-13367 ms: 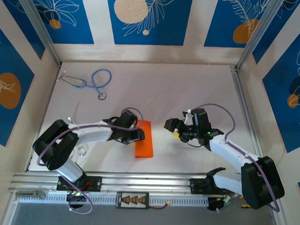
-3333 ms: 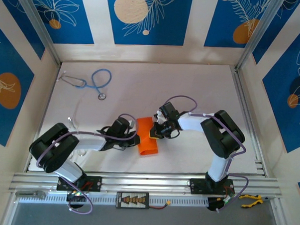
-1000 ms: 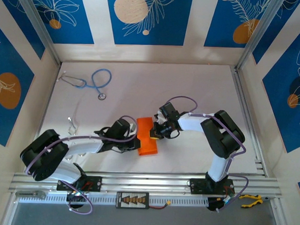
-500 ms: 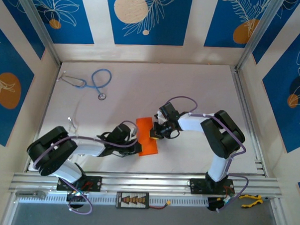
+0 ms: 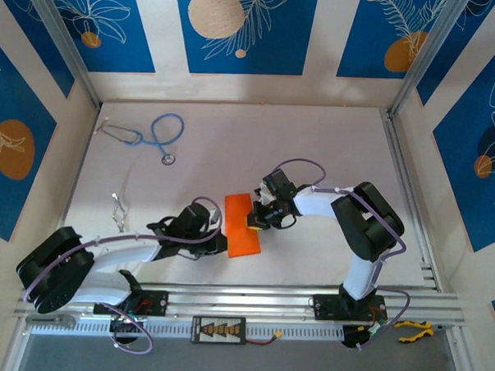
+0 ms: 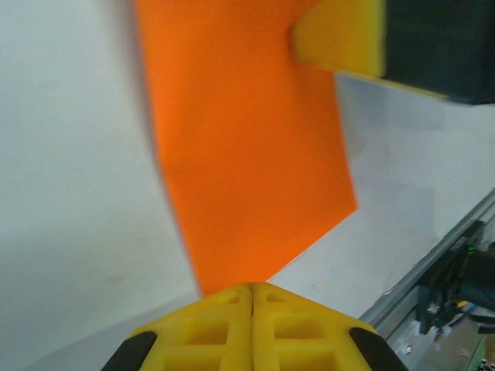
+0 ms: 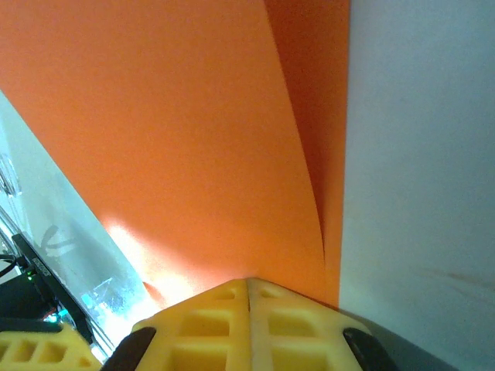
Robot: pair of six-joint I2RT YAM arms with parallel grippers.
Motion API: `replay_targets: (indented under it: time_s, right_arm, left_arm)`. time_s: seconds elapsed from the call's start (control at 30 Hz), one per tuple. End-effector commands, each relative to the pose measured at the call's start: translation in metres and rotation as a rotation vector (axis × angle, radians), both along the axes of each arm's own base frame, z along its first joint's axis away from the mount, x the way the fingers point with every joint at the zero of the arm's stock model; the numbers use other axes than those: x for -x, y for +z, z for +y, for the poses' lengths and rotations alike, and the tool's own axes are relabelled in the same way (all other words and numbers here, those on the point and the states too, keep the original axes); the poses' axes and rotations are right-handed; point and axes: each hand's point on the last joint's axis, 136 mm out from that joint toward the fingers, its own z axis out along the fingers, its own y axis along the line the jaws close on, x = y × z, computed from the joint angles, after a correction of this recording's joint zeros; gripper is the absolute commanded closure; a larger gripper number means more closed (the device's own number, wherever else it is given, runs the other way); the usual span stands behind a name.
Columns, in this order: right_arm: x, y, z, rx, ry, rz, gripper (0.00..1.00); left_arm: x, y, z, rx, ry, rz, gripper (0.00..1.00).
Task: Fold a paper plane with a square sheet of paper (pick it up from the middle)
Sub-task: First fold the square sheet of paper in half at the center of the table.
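Observation:
The square sheet of paper (image 5: pixel 242 225) is bright orange and lies on the table folded into a narrow rectangle, not a pointed paper plane. My right gripper (image 5: pixel 252 221) is shut, its tips (image 7: pixel 248 282) resting on the sheet (image 7: pixel 170 131) near its right edge, where the upper layer (image 7: pixel 309 116) bulges slightly. My left gripper (image 5: pixel 221 243) is shut too, with its tips (image 6: pixel 252 287) at the sheet's (image 6: pixel 247 147) near-left edge. Nothing shows between its jaws. In the left wrist view a right finger (image 6: pixel 340 35) shows on the paper.
A blue stethoscope (image 5: pixel 155 136) lies at the far left of the white table (image 5: pixel 331 148). A small shiny metal tool sits on the far side of the left arm. The metal rail (image 5: pixel 242 300) runs along the near edge, close to the paper.
My left arm has drawn back toward the near left, its gripper sliding a little toward the rail along the paper's left edge. The right arm has moved in and down onto the paper.

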Motion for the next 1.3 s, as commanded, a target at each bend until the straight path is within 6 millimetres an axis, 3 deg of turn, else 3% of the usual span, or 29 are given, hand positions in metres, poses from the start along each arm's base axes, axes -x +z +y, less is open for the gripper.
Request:
replay_targets:
  time_s: [0.0, 0.13, 0.37, 0.53, 0.67, 0.77, 0.93, 1.07, 1.27]
  right_arm:
    - [0.023, -0.039, -0.035, 0.189, -0.034, 0.092, 1.0]
    - [0.024, -0.038, -0.036, 0.196, -0.035, 0.088, 1.0]
    - [0.027, -0.039, -0.037, 0.192, -0.036, 0.09, 1.0]
    - [0.028, -0.039, -0.038, 0.197, -0.037, 0.091, 1.0]
    - [0.028, -0.039, -0.038, 0.197, -0.036, 0.092, 1.0]
    - [0.028, -0.039, -0.037, 0.192, -0.033, 0.09, 1.0]
    - [0.028, -0.039, -0.036, 0.188, -0.033, 0.091, 1.0]
    - [0.028, -0.039, -0.035, 0.183, -0.03, 0.091, 1.0]
    - [0.03, -0.042, -0.035, 0.184, -0.027, 0.098, 1.0]
  left_arm:
    - [-0.008, 0.008, -0.016, 0.037, -0.01, -0.014, 0.93]
    - [0.002, -0.007, -0.024, 0.017, -0.041, 0.035, 0.93]
    - [0.039, -0.049, -0.002, -0.114, -0.087, 0.131, 0.92]
    - [0.056, -0.049, 0.01, -0.156, -0.11, 0.138, 0.92]
    - [0.054, -0.037, 0.022, -0.209, -0.112, 0.101, 0.92]
    - [0.045, -0.015, 0.018, -0.183, -0.105, 0.038, 0.91]
    - [0.01, 0.02, 0.008, -0.098, -0.046, -0.058, 0.9]
    - [-0.024, 0.027, 0.002, -0.034, -0.005, -0.049, 0.9]
    - [-0.069, 0.023, -0.007, -0.028, 0.017, -0.061, 0.92]
